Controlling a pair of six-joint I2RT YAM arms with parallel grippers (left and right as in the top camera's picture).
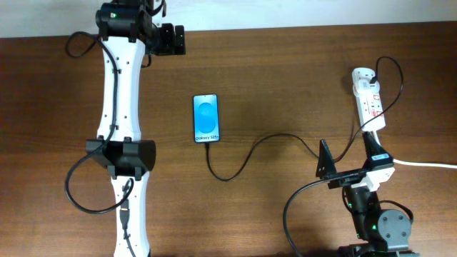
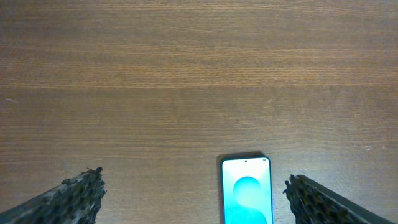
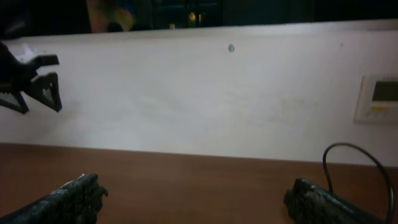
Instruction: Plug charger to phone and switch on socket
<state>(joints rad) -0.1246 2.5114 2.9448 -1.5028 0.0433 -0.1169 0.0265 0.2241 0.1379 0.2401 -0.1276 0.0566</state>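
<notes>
The phone [image 1: 206, 118] lies flat mid-table with its blue screen up; its top part also shows in the left wrist view [image 2: 247, 193]. The thin black charger cable [image 1: 246, 157] runs from the phone's bottom edge, where its end touches the phone, in a loop across the table to the white socket strip [image 1: 368, 100] at the far right. My left gripper [image 1: 178, 41] is open and empty at the far edge; in its own view [image 2: 196, 199] the phone lies between its fingertips, nearer the right one. My right gripper [image 1: 348, 153] is open and empty, just in front of the socket.
A thicker white cord [image 1: 428, 164] leaves the right edge. The left arm [image 1: 121, 107] stretches along the table's left side. The right wrist view shows a pale wall [image 3: 205, 99], bare brown table and a black cable loop [image 3: 326, 163] at the right.
</notes>
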